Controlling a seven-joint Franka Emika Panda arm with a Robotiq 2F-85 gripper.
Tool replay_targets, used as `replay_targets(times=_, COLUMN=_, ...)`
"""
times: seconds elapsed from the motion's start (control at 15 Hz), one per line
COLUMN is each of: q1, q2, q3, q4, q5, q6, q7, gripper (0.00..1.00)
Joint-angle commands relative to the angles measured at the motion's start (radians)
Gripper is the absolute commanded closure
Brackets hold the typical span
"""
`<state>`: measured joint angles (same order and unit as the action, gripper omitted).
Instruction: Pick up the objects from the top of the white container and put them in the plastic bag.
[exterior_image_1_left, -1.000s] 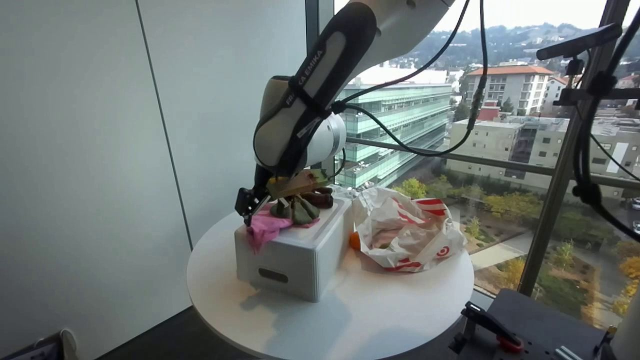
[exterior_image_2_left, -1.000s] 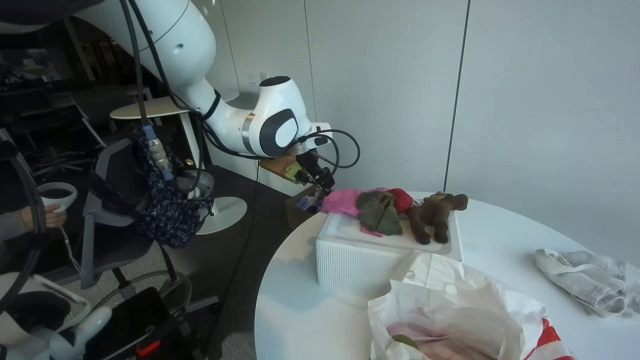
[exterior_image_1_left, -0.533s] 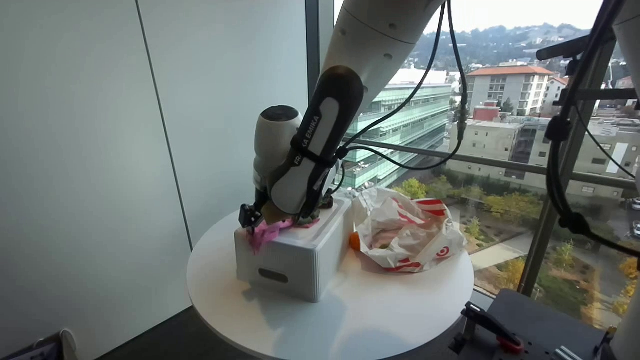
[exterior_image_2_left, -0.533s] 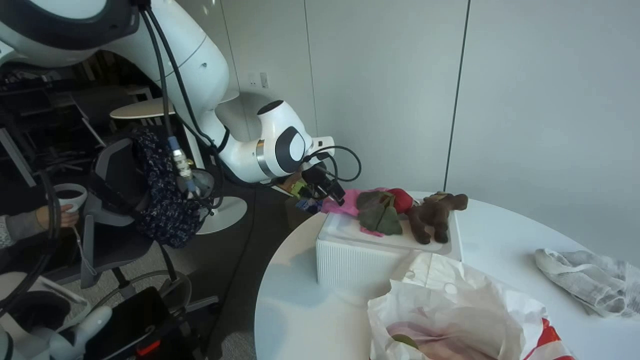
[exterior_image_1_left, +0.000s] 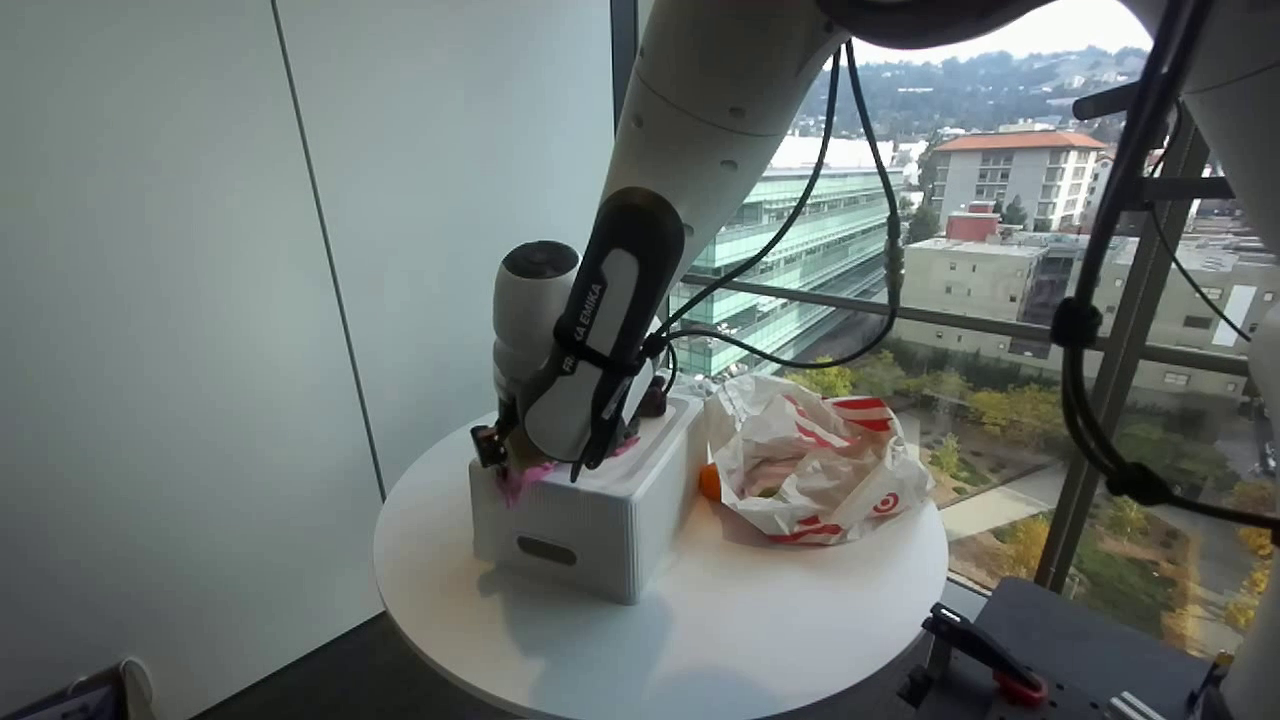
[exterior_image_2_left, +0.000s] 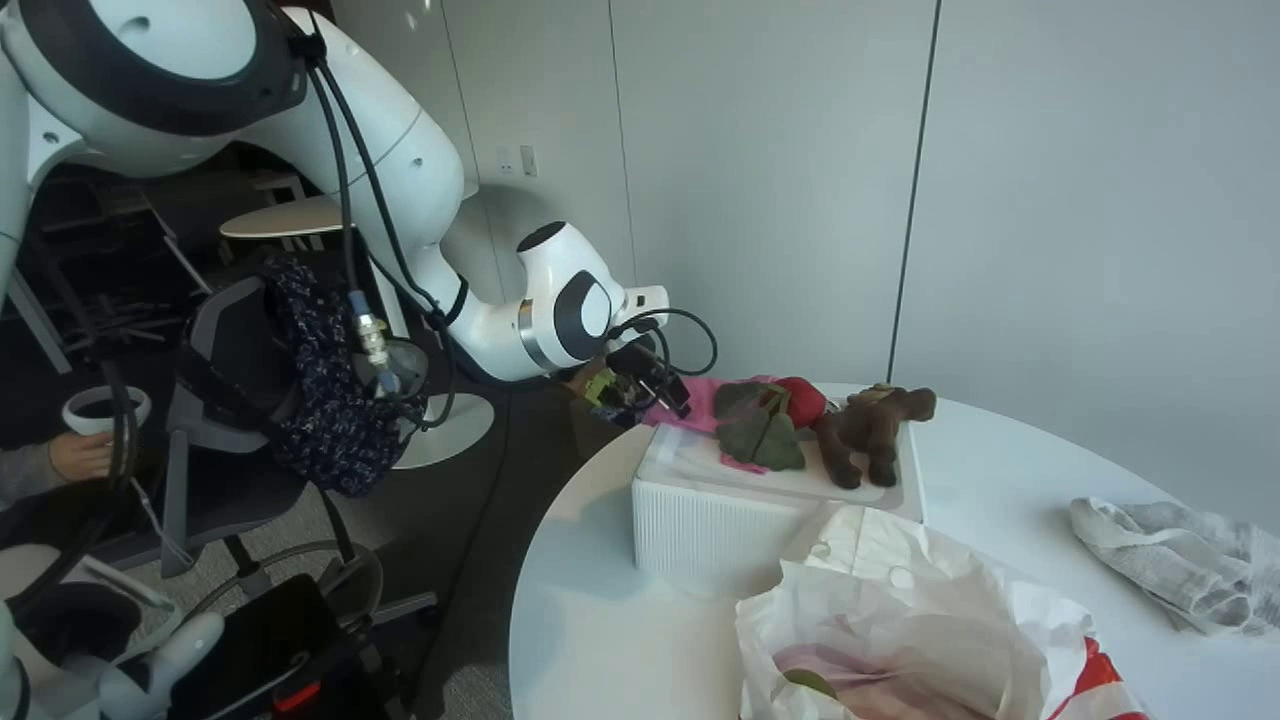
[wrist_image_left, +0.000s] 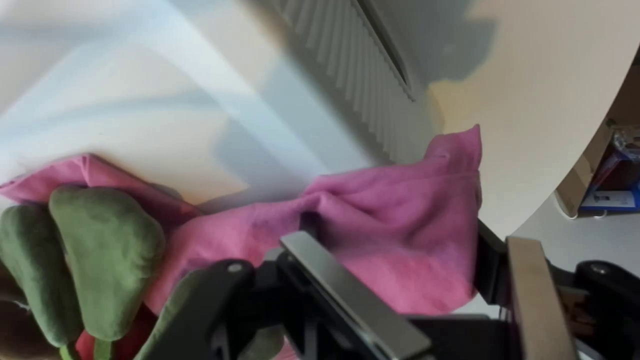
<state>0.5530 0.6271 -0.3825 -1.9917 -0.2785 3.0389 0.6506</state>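
Note:
The white container (exterior_image_2_left: 730, 520) stands on the round table. On its lid lie a pink cloth (exterior_image_2_left: 704, 396), a red plush flower (exterior_image_2_left: 800, 400) with green leaves (exterior_image_2_left: 760, 445), and a brown plush bear (exterior_image_2_left: 868, 438). My gripper (wrist_image_left: 397, 237) is down at the cloth's end that hangs over the lid's edge. In the wrist view its fingers stand wide apart, with pink cloth (wrist_image_left: 395, 215) bunched between them; the right finger is beside the cloth's edge. The plastic bag (exterior_image_1_left: 880, 450), white with red printing, sits beside the container, its mouth agape. Pinkish stuff and something green show inside.
An orange object (exterior_image_1_left: 710, 482) sits between container and bag. A crumpled greyish mesh-like wrap (exterior_image_2_left: 1180, 565) lies on the round table (exterior_image_1_left: 740, 620). The arm (exterior_image_1_left: 610, 330) covers much of the lid in an exterior view. A wall stands behind, windows to one side.
The gripper has come down from above the container's edge onto the hanging end of the pink cloth. Objects on the lid and the bag stay where they were.

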Motion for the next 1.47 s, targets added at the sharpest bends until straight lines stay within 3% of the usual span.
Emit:
replay_targets(times=0.0, q1=0.030, q2=0.033, q3=-0.052, q4=0.022, q5=0.061, q6=0.065, q7=-0.022, gripper=0.57)
replay_targets(times=0.2, q1=0.040, q2=0.033, q3=-0.081, q4=0.012, q5=0.107, q6=0.078, q7=-0.040, gripper=0.79)
replay_targets(times=0.33, q1=0.015, q2=0.000, q3=-0.062, q4=-0.008, q5=0.137, q6=0.052, q7=-0.072, gripper=0.91)
replay_targets(times=0.53, q1=-0.117, q2=-0.105, q3=0.075, q4=-0.028, q5=0.205, q6=-0.075, q7=-0.169, gripper=0.97)
replay_targets(times=0.6, q1=-0.226, q2=-0.166, q3=0.189, q4=-0.027, q5=0.252, q6=-0.151, q7=-0.233, gripper=0.94)
replay_targets(times=0.87, q1=-0.464, q2=-0.287, q3=0.399, q4=0.033, q5=0.483, q6=-0.399, q7=-0.382, gripper=0.91)
replay_targets(times=1.13, q1=-0.568, q2=-0.397, q3=0.427, q4=0.094, q5=0.670, q6=-0.584, q7=-0.435, gripper=0.92)
replay_targets(times=1.4, q1=-0.612, q2=-0.491, q3=0.403, q4=0.129, q5=0.789, q6=-0.679, q7=-0.451, gripper=0.92)
